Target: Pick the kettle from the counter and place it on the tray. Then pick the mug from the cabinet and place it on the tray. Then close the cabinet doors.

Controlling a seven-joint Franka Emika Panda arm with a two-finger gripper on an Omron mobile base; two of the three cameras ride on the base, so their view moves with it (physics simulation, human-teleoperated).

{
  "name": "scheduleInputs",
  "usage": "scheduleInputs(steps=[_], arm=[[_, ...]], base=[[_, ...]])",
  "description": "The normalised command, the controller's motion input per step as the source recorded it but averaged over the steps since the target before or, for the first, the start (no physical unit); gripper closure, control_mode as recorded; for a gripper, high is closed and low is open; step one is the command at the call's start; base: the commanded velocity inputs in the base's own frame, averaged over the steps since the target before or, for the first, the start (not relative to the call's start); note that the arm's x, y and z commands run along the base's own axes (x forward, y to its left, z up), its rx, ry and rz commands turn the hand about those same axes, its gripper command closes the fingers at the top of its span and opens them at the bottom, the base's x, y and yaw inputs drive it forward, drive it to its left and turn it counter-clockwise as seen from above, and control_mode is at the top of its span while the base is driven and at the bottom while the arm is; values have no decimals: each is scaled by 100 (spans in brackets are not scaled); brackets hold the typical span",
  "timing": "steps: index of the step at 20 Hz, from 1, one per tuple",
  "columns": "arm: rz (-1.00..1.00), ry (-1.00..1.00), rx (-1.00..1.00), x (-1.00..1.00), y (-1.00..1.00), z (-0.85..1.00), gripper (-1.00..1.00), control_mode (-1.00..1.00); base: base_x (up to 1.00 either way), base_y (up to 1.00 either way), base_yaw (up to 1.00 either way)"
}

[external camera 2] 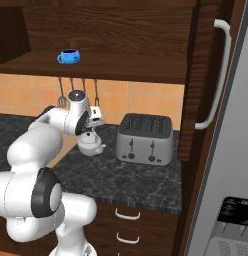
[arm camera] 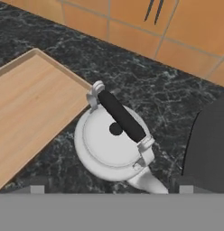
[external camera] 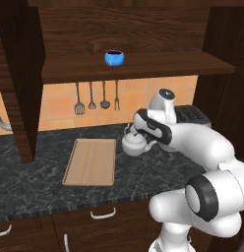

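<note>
Hovering directly above the kettle (arm camera: pixel 114 143), the gripper (external camera 2: pixel 91 131) points down at it with its jaws spread wide and nothing between them. The kettle stands upright on the dark marbled counter (external camera: pixel 25 184), its black handle grip arching over the lid knob and its short spout pointing away from the tray (external camera: pixel 90 161). In the hand view, the kettle's round body sits just beside the corner of the tray, close to it but off the board — whether they touch I cannot tell. The tray is a light-wood board lying flat on the counter, to the left of the kettle in the left base view. A silver toaster (external camera 2: pixel 145 139) stands on the counter to the right of the kettle in the right base view. Up on the cabinet (external camera: pixel 143 24) shelf, the blue mug (external camera: pixel 114 58) stands alone, and the cabinet doors (external camera 2: pixel 202 85) hang open — a silver bar handle shows on the right one. Utensils (external camera: pixel 96 96) hang on the tiled wall below the shelf.
</note>
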Motion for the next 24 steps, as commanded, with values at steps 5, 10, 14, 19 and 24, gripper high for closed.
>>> scheduleInputs(steps=[5,10,14,19,24], arm=[[1,0,4,39,0,-4,-100,-100],[2,0,5,36,0,-4,-100,-100],[5,0,1,24,0,-24,-100,-100],[6,0,0,24,0,-27,-100,-100],[5,0,0,9,0,-23,100,-100]], base=[[0,0,0],[0,0,0],[0,0,0],[0,0,0],[0,0,0]])
